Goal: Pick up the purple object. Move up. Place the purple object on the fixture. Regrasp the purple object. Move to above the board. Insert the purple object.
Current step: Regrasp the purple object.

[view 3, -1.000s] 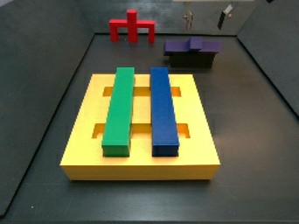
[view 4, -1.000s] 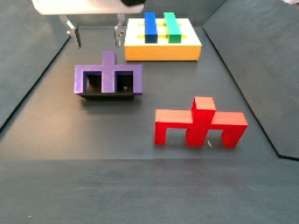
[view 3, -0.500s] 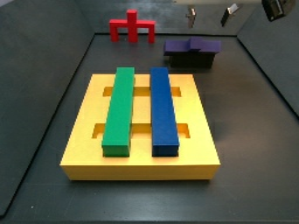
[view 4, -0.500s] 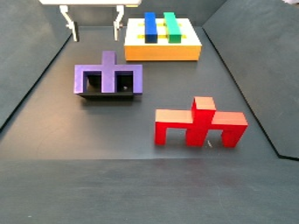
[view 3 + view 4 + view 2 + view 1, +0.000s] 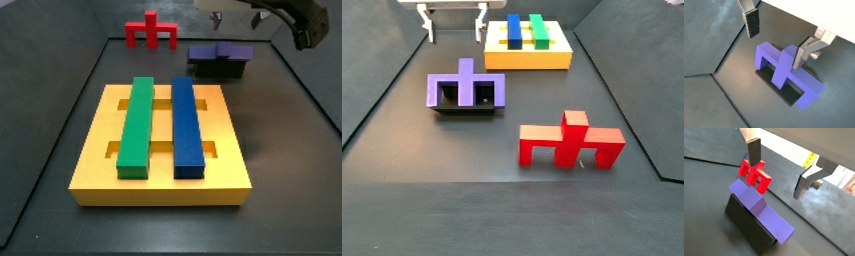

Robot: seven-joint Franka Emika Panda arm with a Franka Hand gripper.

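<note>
Side views, near to far. One board (image 5: 160, 165), a flat yellow slab, lies nearest in a side view and carries two long bars side by side: one green bar (image 5: 135, 124) on the left and one blue bar (image 5: 186, 125) on the right. Yellow slots show between and beside the bars.

Beyond the board, to the right, one purple object (image 5: 219, 52) lies on one black fixture (image 5: 218, 69). It rests there at a slant, with its wide bar, legs and stem spread across the top of the bracket. In a side view from the opposite end the same purple object (image 5: 466, 90) covers the fixture (image 5: 469, 108), and only a dark edge of the bracket shows beneath it.

One red pronged piece (image 5: 152, 31) stands upright on the floor at the far left, well apart from the fixture; in a side view it is the nearest thing (image 5: 571, 141).

One gripper (image 5: 231, 14) hangs above the fixture, clear of the purple object and touching nothing. Its two fingers (image 5: 428, 24) point downward with open space between them; the jaws stand wide apart and hold nothing.

Wrist views. In both wrist views two silver fingers (image 5: 751, 20) stand clear of the purple object (image 5: 785, 72). In a wrist view the red pronged piece (image 5: 756, 175) shows beyond the purple object (image 5: 762, 211) and the fixture (image 5: 749, 226).
</note>
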